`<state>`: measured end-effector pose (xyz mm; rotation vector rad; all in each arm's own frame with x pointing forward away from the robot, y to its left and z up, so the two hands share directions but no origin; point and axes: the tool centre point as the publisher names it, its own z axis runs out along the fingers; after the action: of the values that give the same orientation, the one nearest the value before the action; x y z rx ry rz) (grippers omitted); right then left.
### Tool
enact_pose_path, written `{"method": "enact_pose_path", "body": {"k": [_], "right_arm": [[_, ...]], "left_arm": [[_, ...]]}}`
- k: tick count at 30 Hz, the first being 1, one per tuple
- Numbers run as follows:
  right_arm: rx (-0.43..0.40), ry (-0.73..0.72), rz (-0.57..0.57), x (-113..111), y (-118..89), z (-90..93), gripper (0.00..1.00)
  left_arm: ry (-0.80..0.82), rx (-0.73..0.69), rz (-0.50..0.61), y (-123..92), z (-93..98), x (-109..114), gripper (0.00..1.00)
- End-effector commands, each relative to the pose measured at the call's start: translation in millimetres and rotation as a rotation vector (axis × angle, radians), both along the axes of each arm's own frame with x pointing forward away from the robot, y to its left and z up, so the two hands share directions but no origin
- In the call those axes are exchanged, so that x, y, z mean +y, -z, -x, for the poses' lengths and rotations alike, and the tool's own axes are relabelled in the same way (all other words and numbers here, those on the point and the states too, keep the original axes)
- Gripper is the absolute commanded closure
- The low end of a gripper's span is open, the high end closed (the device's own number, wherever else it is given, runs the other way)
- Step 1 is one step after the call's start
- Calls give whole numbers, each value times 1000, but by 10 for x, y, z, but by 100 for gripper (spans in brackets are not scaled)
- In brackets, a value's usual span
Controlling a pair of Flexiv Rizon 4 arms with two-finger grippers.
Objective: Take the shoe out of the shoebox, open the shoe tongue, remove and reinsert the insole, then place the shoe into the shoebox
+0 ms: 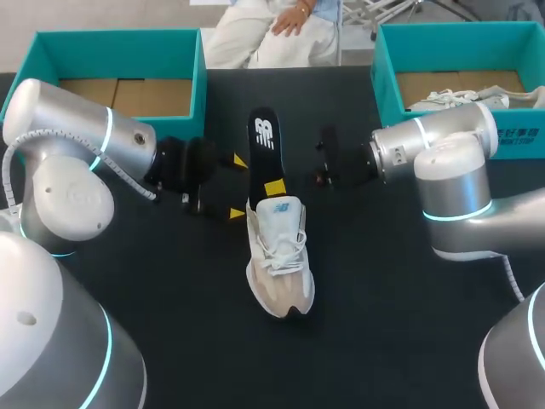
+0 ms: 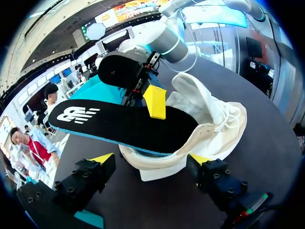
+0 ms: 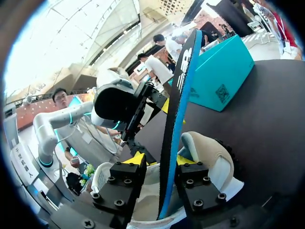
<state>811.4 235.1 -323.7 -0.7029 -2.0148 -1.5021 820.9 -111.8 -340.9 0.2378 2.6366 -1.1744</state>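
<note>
Right pincer (image 3: 161,160) grips the insole (image 3: 181,86), judged light and bendy and best held mid-length; left pincer (image 2: 151,158) stands released at the heel of the soft shoe (image 2: 209,119).

- Two teal shoeboxes: left shoebox (image 1: 119,36) and right shoebox (image 1: 385,81).
- One shoe (image 1: 281,264) on the tabletop (image 1: 383,298).
- At least one boxed shoe (image 1: 453,100) in the right shoebox; exact number unclear.
- One black insole (image 1: 264,141).
- Two arms: left arm (image 1: 77,145), right arm (image 1: 443,141).
- Two grippers: left gripper (image 1: 238,187), right gripper (image 3: 161,160), with two yellow-tipped fingers each.
</note>
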Motion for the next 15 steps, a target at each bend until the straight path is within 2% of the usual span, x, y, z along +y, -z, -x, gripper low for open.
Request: {"method": "enact_pose_path", "body": {"k": [1,3,4,5,15], "right_arm": [[7,-32,13,26,-6,-109,67],[22,-40,24,37,-2,-116,75],[29,-43,28,47,12,-105,97],[31,-43,28,45,25,-90,100],[138,-34,73,14,163,287,100]], "left_arm": [[1,1,-3,0,-3,-2,0],[1,1,-3,0,-3,-2,0],[1,1,-3,0,-3,-2,0],[1,1,-3,0,-3,-2,0],[1,1,-3,0,-3,-2,0]]}}
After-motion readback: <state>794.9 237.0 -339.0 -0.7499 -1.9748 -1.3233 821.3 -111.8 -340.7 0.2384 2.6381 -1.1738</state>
